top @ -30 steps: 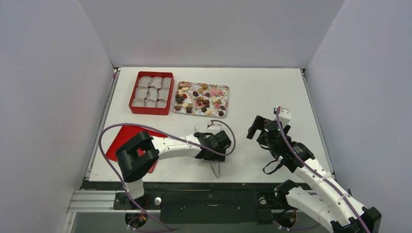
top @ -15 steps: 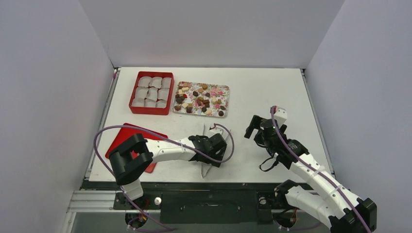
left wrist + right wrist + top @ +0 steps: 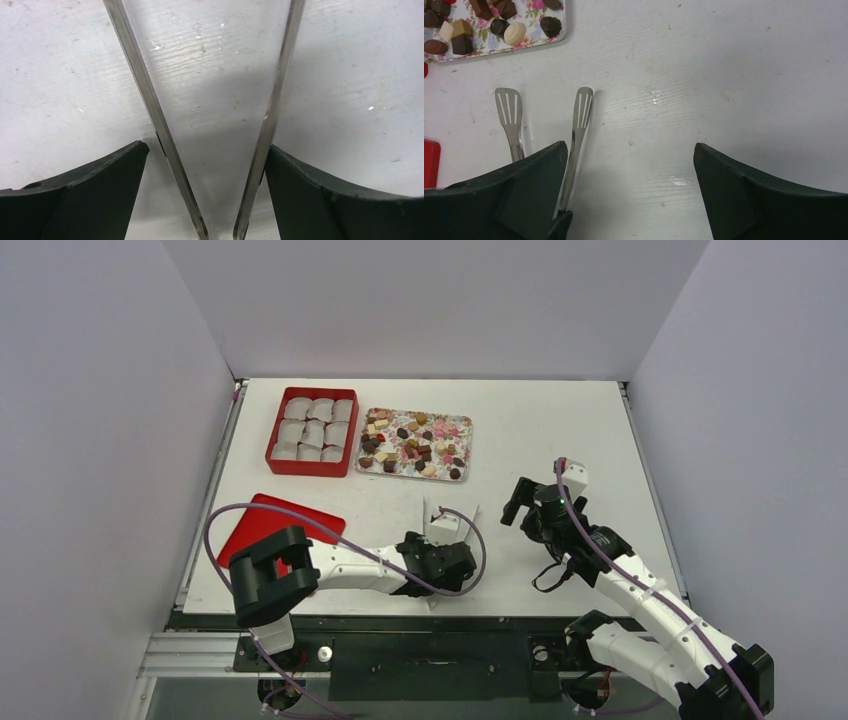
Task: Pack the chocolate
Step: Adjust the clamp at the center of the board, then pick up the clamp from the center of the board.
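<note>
Steel slotted tongs (image 3: pixel 583 107) sit between the spread jaws of my left gripper (image 3: pixel 207 146); firm contact, I cannot tell. My right gripper (image 3: pixel 631 145) hangs released, empty. Small brown and cream chocolate pieces (image 3: pixel 415 443) rest far, left of centre, on a flowered tray (image 3: pixel 466 427). Judged light, fragile, smear-prone: pinch flanks gently.

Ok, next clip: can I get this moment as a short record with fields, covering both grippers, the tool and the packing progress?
left gripper: open, straddling the shiny metal tongs lying on the white table
right gripper: open, empty, above bare table
chocolate: small assorted pieces on the flower-printed tray
red rectangular box: white paper cups, no chocolate seen inside
flat red panel: on the table, near left edge
</note>
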Robot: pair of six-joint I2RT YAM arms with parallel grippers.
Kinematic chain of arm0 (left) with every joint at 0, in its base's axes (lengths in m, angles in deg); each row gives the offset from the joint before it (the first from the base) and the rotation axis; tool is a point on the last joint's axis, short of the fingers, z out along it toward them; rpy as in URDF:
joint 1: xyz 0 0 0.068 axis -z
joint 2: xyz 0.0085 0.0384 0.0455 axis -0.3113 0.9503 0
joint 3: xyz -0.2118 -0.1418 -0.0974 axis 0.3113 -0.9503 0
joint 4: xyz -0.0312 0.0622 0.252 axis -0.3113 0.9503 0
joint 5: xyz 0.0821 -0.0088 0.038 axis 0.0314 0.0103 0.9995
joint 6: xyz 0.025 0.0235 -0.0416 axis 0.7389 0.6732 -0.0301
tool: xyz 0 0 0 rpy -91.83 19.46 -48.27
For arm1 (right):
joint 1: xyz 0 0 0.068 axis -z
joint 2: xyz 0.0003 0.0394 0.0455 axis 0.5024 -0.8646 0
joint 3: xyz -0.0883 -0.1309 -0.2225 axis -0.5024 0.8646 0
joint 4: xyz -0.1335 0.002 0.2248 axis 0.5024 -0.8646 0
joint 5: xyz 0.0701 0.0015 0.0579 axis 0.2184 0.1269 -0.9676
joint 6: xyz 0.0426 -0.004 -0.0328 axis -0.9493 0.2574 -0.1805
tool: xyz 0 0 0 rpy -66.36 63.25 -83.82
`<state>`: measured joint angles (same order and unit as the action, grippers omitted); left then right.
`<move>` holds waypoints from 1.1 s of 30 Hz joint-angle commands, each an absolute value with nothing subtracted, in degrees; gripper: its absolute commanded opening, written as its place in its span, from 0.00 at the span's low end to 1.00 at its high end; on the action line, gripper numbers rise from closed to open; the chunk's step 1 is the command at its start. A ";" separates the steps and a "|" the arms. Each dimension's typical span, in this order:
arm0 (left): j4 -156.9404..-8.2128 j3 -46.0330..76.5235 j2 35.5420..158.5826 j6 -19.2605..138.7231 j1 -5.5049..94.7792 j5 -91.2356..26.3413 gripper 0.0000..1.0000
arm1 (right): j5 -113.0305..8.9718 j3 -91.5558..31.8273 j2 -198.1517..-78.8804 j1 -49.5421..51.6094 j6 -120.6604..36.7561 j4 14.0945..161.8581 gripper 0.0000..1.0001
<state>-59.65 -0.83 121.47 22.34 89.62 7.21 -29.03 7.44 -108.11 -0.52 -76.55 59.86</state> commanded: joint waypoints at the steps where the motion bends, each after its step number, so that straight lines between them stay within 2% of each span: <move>1: -60.81 -3.89 120.12 19.25 89.18 10.73 0.84 | -29.16 7.65 -107.71 -0.08 -77.87 62.45 0.92; 14: -64.30 -5.11 122.78 20.17 91.04 16.96 0.75 | -29.73 8.82 -107.62 -0.24 -79.37 62.95 0.91; 21: -66.57 -6.49 122.33 23.29 91.05 18.53 0.63 | -29.89 8.60 -107.70 -0.25 -79.27 63.17 0.91; 26: -59.40 -3.40 116.65 25.05 91.00 19.57 0.55 | -29.29 8.54 -107.02 -0.26 -79.32 62.86 0.91; 33: -48.80 4.31 106.75 27.85 89.16 19.29 0.54 | -28.66 7.76 -107.00 -0.33 -78.98 62.58 0.91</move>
